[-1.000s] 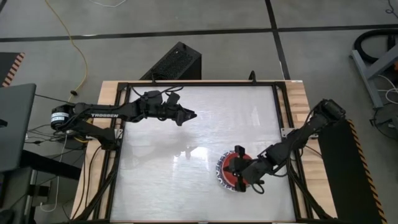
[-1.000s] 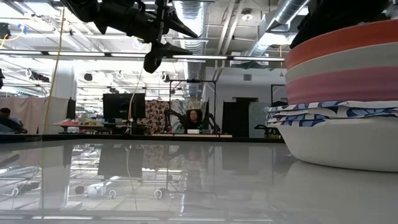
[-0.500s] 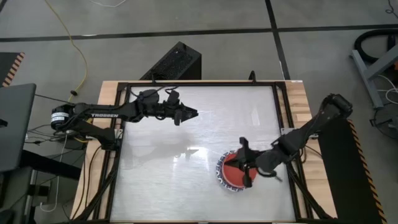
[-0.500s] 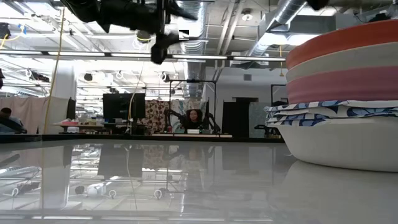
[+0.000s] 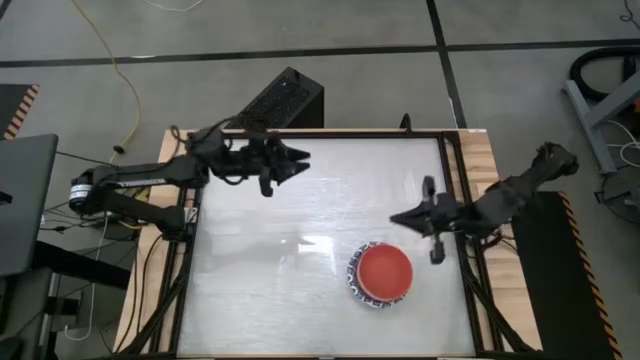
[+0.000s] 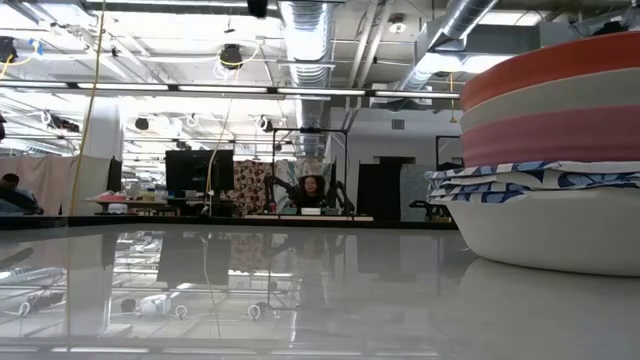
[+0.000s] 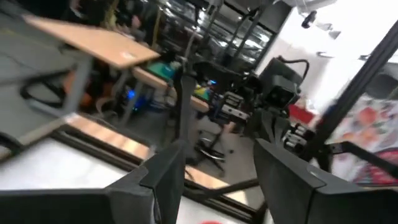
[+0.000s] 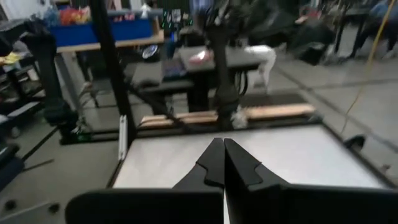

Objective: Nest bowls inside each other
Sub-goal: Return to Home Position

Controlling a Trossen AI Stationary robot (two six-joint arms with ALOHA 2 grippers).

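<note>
The bowls stand as one nested stack (image 5: 380,275) on the table's near right part, with the red bowl (image 6: 560,68) on top. Below it come a cream bowl, a pink one, blue-patterned rims and a white bowl (image 6: 560,235), whose base rests on the table. My right gripper (image 5: 395,218) hangs shut above the table, a little beyond the stack toward the far edge, its fingers (image 8: 222,149) pointing level toward the left. My left gripper (image 5: 300,158) is raised over the far left part, and its fingers (image 7: 168,177) stand open with nothing between them.
The glossy white tabletop (image 5: 300,280) lies bare to the left of and beyond the stack. A black frame (image 5: 455,190) runs around the table. Beyond the far edge, on the floor, stands a dark box (image 5: 280,100).
My right gripper has lifted off the top of the bowl stack, gone up and toward the far right, and tipped from pointing down to level. My left gripper has risen out of the low view. The stack has stayed where it was.
</note>
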